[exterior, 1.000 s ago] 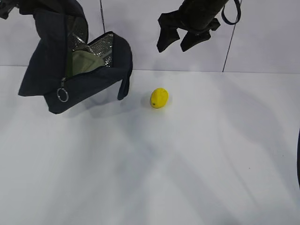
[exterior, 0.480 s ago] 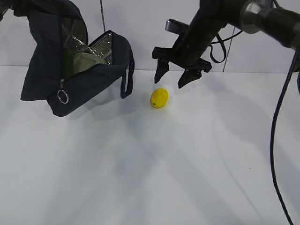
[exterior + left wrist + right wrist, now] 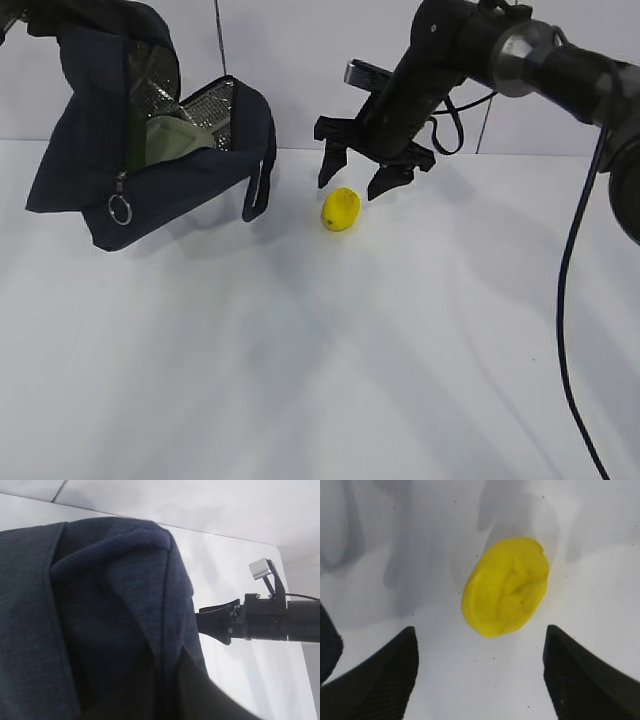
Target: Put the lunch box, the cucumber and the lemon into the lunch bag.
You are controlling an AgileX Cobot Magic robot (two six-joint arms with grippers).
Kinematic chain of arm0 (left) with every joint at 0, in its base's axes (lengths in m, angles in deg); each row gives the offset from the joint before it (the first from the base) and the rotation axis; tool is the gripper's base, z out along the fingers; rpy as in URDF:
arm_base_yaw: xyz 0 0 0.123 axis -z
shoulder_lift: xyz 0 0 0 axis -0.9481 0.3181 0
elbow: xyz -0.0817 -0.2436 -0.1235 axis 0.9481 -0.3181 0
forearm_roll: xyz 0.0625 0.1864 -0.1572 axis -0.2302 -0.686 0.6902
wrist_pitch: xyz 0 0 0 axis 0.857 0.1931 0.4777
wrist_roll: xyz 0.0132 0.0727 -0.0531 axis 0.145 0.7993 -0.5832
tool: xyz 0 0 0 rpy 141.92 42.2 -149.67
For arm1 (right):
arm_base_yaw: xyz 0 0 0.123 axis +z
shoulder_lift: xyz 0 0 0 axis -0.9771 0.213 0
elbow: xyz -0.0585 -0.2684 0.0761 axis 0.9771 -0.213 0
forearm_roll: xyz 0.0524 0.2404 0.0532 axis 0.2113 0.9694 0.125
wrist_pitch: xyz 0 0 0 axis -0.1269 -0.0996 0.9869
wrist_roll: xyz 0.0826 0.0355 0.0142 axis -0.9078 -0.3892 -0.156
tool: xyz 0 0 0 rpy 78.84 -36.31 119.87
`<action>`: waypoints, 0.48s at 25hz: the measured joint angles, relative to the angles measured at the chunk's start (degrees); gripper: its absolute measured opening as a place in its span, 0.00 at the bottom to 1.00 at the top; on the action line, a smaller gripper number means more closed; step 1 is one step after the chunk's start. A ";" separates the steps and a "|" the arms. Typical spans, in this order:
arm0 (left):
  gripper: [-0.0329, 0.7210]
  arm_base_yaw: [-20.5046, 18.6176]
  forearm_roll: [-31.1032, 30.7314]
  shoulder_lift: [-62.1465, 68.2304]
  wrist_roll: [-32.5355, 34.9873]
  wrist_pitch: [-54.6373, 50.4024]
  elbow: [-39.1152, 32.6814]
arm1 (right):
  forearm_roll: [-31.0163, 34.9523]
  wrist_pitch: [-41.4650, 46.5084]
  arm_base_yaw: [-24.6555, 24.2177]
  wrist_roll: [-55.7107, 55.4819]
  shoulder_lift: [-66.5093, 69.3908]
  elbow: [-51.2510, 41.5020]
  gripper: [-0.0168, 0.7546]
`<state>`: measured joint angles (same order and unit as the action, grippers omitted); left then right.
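One lemon point(image 3: 340, 209) upright-tilted, between spread right fingers point(image 3: 329, 166).

On the desk point(image 3: 400, 380) the lemon point(image 3: 340, 209) lies near the middle of the far half, apart from everything else. The lunch bag point(image 3: 150, 150) hangs tilted at its 9 o'clock, mouth toward 2 o'clock, with the lunch box point(image 3: 180, 135) inside. The right tool point(image 3: 358, 180) hovers just above and behind the lemon, at its 12 o'clock, fingers spread either side of it.
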<state>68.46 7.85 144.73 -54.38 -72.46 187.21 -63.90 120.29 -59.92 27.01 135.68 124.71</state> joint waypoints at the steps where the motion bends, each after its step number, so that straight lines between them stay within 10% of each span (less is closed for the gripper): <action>1: 0.05 0.00 0.00 0.00 0.00 0.00 0.00 | -0.10 -0.32 0.00 0.00 0.32 0.00 0.78; 12: 0.05 0.00 0.00 0.00 0.00 -0.12 0.00 | -0.22 -4.73 0.00 2.66 3.29 0.00 0.78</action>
<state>68.46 7.85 144.73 -54.38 -72.58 187.21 -64.12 115.57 -59.92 29.67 138.97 124.71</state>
